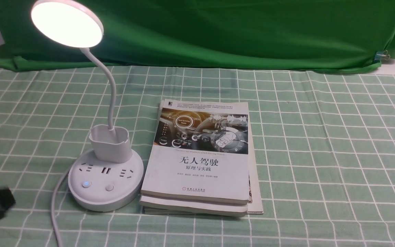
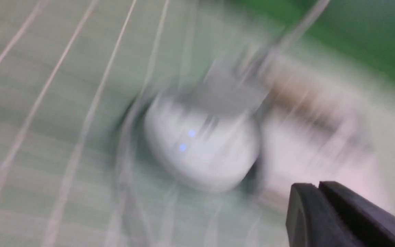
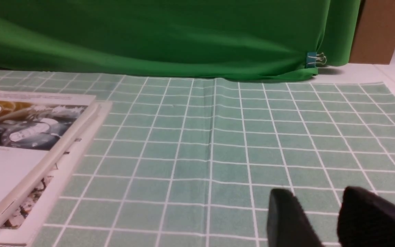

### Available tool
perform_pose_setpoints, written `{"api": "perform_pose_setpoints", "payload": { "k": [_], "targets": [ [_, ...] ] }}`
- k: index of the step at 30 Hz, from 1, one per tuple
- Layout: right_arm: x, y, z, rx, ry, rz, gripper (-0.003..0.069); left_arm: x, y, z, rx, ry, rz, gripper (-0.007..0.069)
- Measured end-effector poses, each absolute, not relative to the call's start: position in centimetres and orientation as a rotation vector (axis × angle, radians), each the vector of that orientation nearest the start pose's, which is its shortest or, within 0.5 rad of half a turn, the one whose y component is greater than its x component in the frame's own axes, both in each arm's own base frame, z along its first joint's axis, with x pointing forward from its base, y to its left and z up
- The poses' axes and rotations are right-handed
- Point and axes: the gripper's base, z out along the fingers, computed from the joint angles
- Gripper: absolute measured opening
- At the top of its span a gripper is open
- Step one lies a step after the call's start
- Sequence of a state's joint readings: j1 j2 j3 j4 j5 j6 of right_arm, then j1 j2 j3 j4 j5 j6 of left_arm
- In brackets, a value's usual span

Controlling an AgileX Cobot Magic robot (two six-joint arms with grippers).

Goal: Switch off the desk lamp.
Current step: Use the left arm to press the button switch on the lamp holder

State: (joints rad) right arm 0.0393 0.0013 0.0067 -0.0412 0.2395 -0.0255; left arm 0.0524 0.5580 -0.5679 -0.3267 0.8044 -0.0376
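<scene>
Backdrop: one green cloth (image 1: pixel 235 34), twelve o'clock.
Table: one green checked cover (image 1: pixel 321 137).
Lamp: one desk lamp (image 1: pixel 106 181), lit, two o'clock from the left gripper (image 2: pixel 315 186), apart; one cord (image 1: pixel 54 209) between.
Books: one stack (image 1: pixel 197 171), lamp base's three o'clock.
Fingers: left pressed together; right gripper (image 3: pixel 317 192) spread.

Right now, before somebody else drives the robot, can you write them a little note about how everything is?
Left end effector: shut or nearly so, nothing seen in it, off the lamp.
Right end effector: open, empty, away from the lamp.
Desk lamp: on the robot's left side of the table, beside the book stack. Two buttons are on the near part of its base; the left button glows blue.
Done: nothing yet; the lamp head is shining.
Left to do: turn the lamp off.
</scene>
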Motion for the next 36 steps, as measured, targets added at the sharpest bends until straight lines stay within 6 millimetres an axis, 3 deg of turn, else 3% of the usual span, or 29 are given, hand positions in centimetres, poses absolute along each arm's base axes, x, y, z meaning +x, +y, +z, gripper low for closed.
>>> {"api": "perform_pose_setpoints", "payload": {
  "k": [2, 7, 10, 13, 21, 29, 36],
  "targets": [
    [5.6, 0.1, 18.9, -0.083, 1.729, -0.028, 0.0242, 12.1, -1.1, 29.5, -0.183, 2.443, -0.290, 0.0022],
    [5.6, 0.1, 18.9, -0.083, 1.729, -0.028, 0.0242, 17.2, -0.7, 28.6, -0.055, 2.654, -0.209, 0.0022],
    [5.6, 0.1, 18.9, -0.083, 1.729, -0.028, 0.0242, 19.5, -1.3, 27.7, 0.029, 2.723, -0.199, 0.0022],
    [5.6, 0.1, 18.9, -0.083, 1.729, -0.028, 0.0242, 21.9, -3.3, 26.5, 0.178, 2.791, -0.177, 0.0022],
    [5.6, 0.1, 18.9, -0.083, 1.729, -0.028, 0.0242, 26.6, -9.6, 24.6, 0.477, 2.871, -0.196, 0.0022],
    [5.6, 0.1, 18.9, -0.083, 1.729, -0.028, 0.0242, 29.9, -10.4, 23.1, 0.495, 2.905, -0.156, 0.0022],
    [5.6, 0.1, 18.9, -0.083, 1.729, -0.028, 0.0242, 31.1, -9.8, 21.5, 0.467, 2.952, -0.144, 0.0022]
  ]
}}
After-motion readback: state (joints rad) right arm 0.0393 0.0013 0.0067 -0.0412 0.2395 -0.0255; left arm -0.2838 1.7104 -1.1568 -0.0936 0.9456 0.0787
